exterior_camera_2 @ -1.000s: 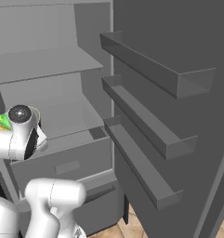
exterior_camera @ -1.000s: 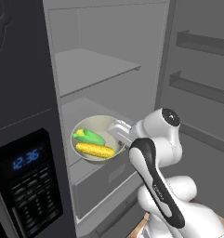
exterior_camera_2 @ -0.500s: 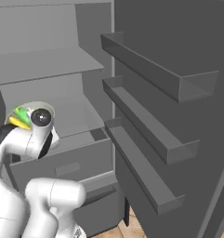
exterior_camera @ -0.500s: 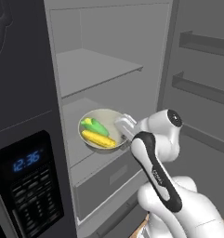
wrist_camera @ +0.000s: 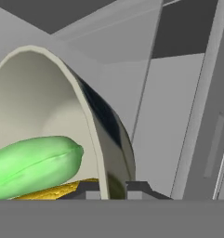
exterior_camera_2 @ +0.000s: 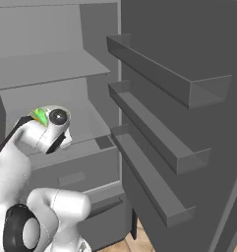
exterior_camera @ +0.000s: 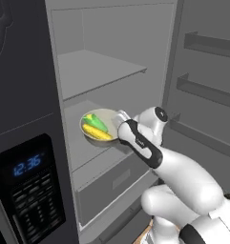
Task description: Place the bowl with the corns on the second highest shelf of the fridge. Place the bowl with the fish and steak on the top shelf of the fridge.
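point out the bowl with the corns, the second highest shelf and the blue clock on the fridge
bowl with the corns (exterior_camera: 98,127): left base view, on its pale inner wall beside the cobs.
second highest shelf (exterior_camera: 80,151): left base view, on the bare slab below the bowl.
blue clock (exterior_camera: 27,163): left base view, on the digits in the black panel.

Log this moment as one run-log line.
gripper: shut on pale grey-beige bowl rim | two corn cobs inside | over second-highest fridge shelf

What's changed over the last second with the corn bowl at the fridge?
The claw has carried the bowl with the corns upward and deeper into the fridge, from low at the front to over the second highest shelf. It remains gripped by its rim. Both corns stayed inside; the shelves did not move.
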